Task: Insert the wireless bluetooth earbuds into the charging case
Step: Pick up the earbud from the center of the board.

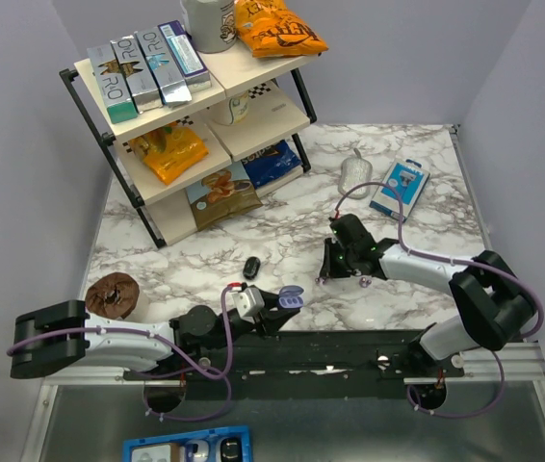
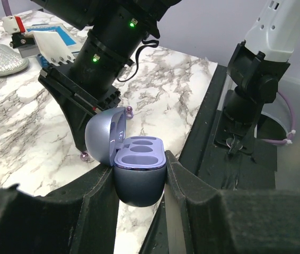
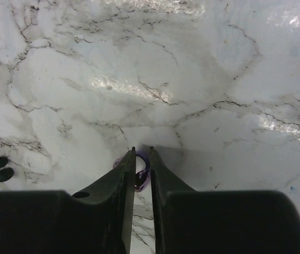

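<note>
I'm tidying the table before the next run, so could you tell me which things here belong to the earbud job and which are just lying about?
Job in hand: open charging case in the left fingers; earbud between the right fingers; second earbud beside them.
Lying about: shelf rack of snacks; blister pack; brown roll; black lump, unclear what it is.

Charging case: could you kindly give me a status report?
Left end effector shut on open charging case, sockets empty. Right end effector nearly closed over one earbud, grip unconfirmed. Nothing blocking.
</note>
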You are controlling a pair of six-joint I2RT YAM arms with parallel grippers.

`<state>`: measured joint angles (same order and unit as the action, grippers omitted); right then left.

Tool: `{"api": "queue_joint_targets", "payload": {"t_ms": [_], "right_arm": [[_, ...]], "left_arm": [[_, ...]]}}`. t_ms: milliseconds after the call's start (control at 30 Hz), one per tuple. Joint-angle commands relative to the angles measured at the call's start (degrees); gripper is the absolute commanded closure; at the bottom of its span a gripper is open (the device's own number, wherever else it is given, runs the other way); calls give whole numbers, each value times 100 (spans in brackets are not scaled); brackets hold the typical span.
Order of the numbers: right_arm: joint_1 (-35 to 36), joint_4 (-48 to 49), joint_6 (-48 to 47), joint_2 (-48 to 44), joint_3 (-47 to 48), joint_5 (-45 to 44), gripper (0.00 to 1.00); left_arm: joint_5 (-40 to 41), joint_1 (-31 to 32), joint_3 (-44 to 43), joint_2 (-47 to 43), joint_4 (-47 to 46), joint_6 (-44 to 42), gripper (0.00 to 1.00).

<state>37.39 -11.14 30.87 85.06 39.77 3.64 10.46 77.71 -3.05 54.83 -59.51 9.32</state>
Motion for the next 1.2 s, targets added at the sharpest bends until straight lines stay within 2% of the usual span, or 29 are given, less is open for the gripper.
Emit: {"api": "queue_joint_targets", "payload": {"t_ms": [0,133,267,733,1033,1167], "right_arm": [[6,-47,94,-15,-285,242,80],[6,-46,103,-94,-329,243,87],[6,-99,121,-208,-312,216,99],[6,-468,-98,-1017,-154,-346,99],[146,-1250,-775,-2124,224,-1566,99],[365,-1671,-1048,-2572,409,-2165,99]], "left_arm": [[-61,33,727,46,-334,61,100],[-61,33,727,63,-342,61,100],[-61,33,718,81,-351,52,100],[0,33,700,151,-412,52,100],[263,25,701,406,-835,87,100],[264,-19,630,843,-1150,210,100]]}}
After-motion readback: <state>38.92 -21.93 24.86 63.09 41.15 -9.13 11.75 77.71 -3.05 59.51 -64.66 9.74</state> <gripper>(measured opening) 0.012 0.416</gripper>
